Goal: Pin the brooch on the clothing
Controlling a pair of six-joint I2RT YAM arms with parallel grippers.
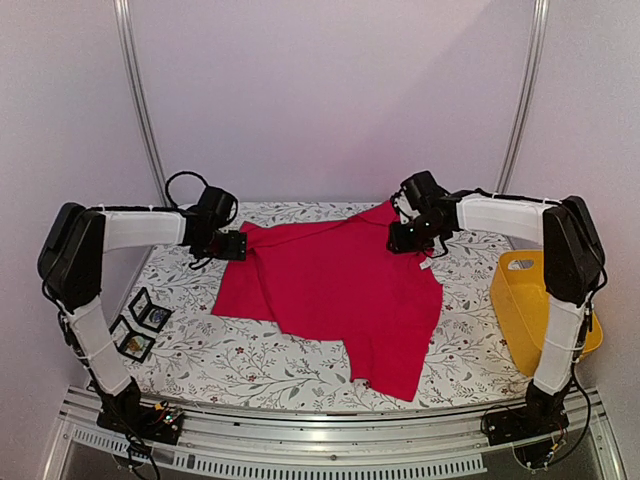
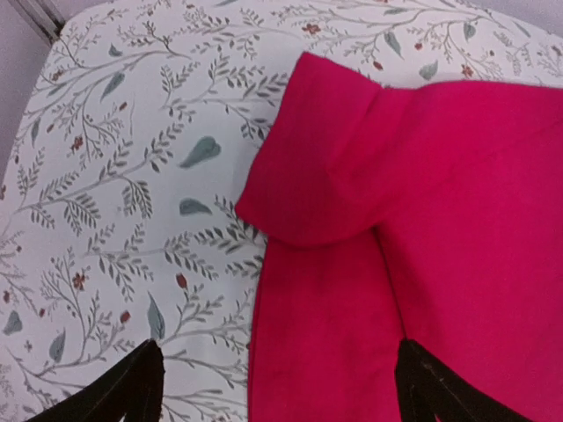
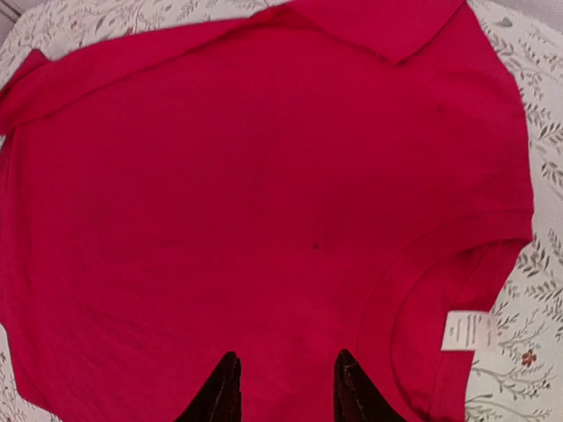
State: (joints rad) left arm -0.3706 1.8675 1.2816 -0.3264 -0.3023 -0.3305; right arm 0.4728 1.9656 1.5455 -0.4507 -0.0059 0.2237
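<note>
Two arm bases sit on the metal rail (image 1: 330,440) at the near edge in the top view, and beyond them the floral tablecloth (image 1: 250,350) covers the table. One red T-shirt (image 1: 335,290) lies spread across the middle of the cloth, rumpled, with a fold at its far left corner. Two small dark square cases (image 1: 150,312) lie side by side near the left edge, well apart from the shirt; what they hold is too small to tell. One yellow basket (image 1: 520,310) stands at the right edge. One left gripper (image 1: 238,245) is at the shirt's far left corner and one right gripper (image 1: 400,238) at its far right corner. In the left wrist view, two dark fingers (image 2: 123,391) stand wide apart with nothing between them, one over the tablecloth and one over red fabric; the folded sleeve lies just ahead. In the right wrist view, two fingers (image 3: 215,396) stand partly apart, a narrow gap between them, and grip nothing; flat red fabric shows behind the gap. One white label (image 3: 469,331) sits at the neckline to the right.
</note>
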